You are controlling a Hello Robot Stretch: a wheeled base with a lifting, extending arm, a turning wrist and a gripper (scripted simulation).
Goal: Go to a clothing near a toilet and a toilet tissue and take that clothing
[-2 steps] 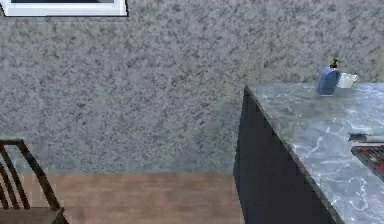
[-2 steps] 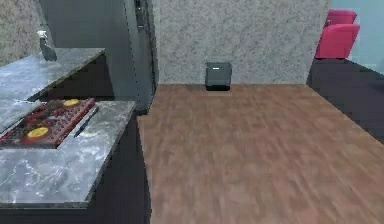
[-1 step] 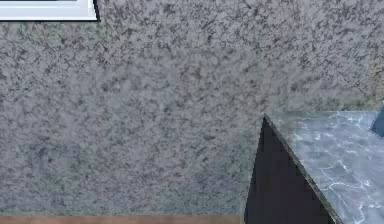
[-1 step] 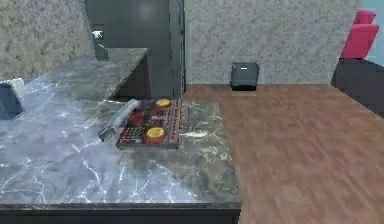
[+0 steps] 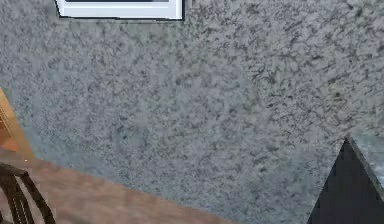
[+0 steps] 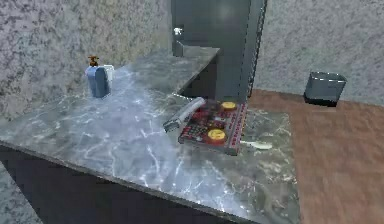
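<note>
A grey speckled wall [image 5: 200, 110] stands close ahead in the forward view, with the lower edge of a white window frame [image 5: 120, 12] at the top. In the arm side view a marbled grey countertop [image 6: 120, 140] runs from the near left toward the back. A flat red thing [image 6: 214, 124] with small round pieces on it lies on the countertop. A small blue bottle [image 6: 98, 79] stands near the wall.
A dark counter corner [image 5: 355, 185] juts in at the forward view's lower right. A dark chair back [image 5: 20, 195] stands at its lower left on brown floor. Past the counter are a grey door [image 6: 215, 40] and a dark bin [image 6: 325, 87] on brown floor [image 6: 335, 150].
</note>
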